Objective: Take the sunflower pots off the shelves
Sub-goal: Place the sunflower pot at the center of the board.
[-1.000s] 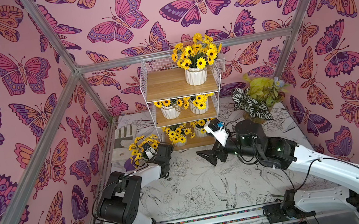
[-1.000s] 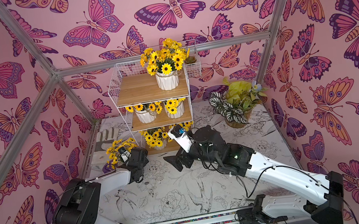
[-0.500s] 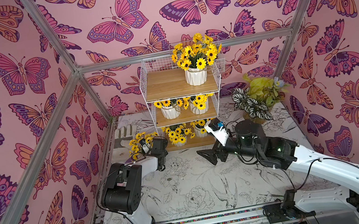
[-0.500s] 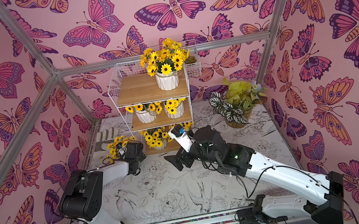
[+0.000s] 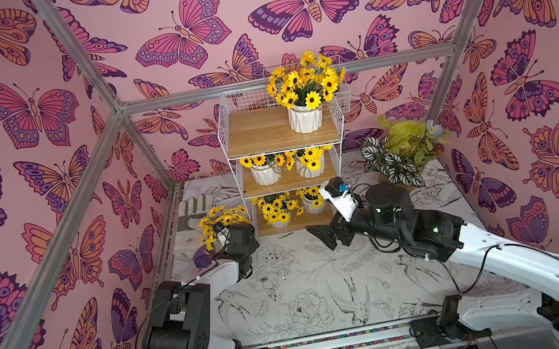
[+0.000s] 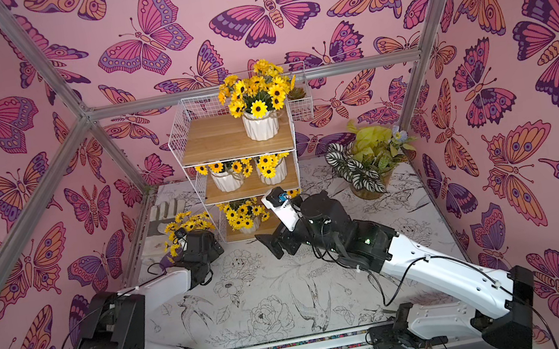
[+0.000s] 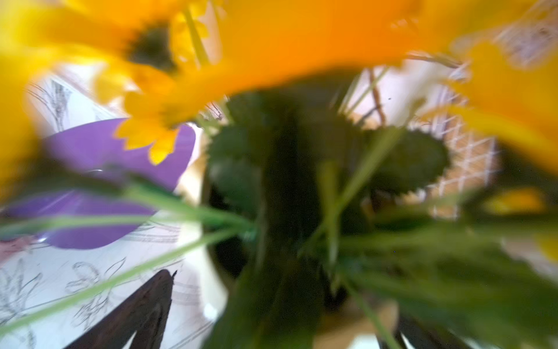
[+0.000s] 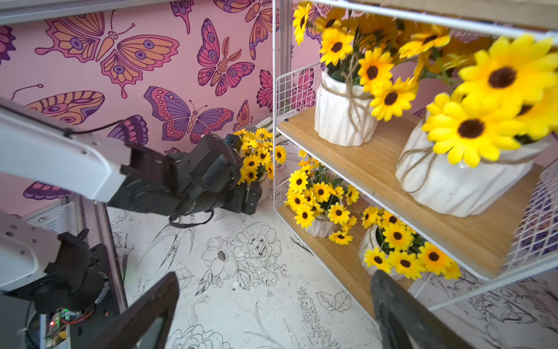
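Shelves hold five sunflower pots; sixth pot sits beside.

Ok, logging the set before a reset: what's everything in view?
shelves: one, white wire, wooden boards, back centre.
sunflower pots: six, white, yellow blooms; one top tier, two middle, two bottom, one left of shelves.
striped-leaf plant: one, green, white, lime, right of shelves.
wire basket with succulent: one, white, beside top tier.
gloves: two, pale, back left.
purple object: one, by left arm.
table cover: one, white, black drawings.
arms: two, black-white; left jaws open at sixth sunflower pot, right jaws open.
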Controlling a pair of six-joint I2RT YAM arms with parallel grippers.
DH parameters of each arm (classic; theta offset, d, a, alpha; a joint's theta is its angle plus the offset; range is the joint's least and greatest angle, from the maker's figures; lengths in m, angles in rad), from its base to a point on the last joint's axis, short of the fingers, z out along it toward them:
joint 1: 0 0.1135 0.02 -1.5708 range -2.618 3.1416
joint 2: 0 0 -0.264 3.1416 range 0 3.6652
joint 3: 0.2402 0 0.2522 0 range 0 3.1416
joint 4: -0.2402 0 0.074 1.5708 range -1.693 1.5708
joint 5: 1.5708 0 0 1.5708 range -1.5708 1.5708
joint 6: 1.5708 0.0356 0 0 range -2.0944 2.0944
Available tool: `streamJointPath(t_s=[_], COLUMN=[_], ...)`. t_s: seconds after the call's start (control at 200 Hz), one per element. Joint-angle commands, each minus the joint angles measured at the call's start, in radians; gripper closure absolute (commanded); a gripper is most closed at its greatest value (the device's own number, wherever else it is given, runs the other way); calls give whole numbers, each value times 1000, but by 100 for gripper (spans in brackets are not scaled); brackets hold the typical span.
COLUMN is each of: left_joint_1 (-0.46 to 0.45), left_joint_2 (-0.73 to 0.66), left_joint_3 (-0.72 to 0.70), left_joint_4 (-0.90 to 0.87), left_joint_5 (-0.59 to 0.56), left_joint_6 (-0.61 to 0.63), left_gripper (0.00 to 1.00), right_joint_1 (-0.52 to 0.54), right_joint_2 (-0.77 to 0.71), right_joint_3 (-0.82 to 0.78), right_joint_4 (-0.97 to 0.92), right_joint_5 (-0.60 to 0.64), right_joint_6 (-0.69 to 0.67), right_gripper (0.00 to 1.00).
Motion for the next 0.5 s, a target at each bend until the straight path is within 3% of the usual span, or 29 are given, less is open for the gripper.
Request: streamJointPath(t_s=[0.0,0.245,0.496], left_joint_1=[-5,-46,-124], left_joint_2=[-115,-431,-796], left_joint_3=[-48,-122,-71], left_joint_4=[12,-135,-299], left_joint_5=[47,158,292], left_joint_6=[45,71,112], left_gripper=[0,0,0], right_joint_1=[8,8,8], right_joint_2=[37,121,243], right_joint_3=[82,215,397], right_joint_4=[-39,-38,-58], right_joint_5=[79,199,355], right_joint_6=[-32,-51,-97], right_gripper=[1,1,1])
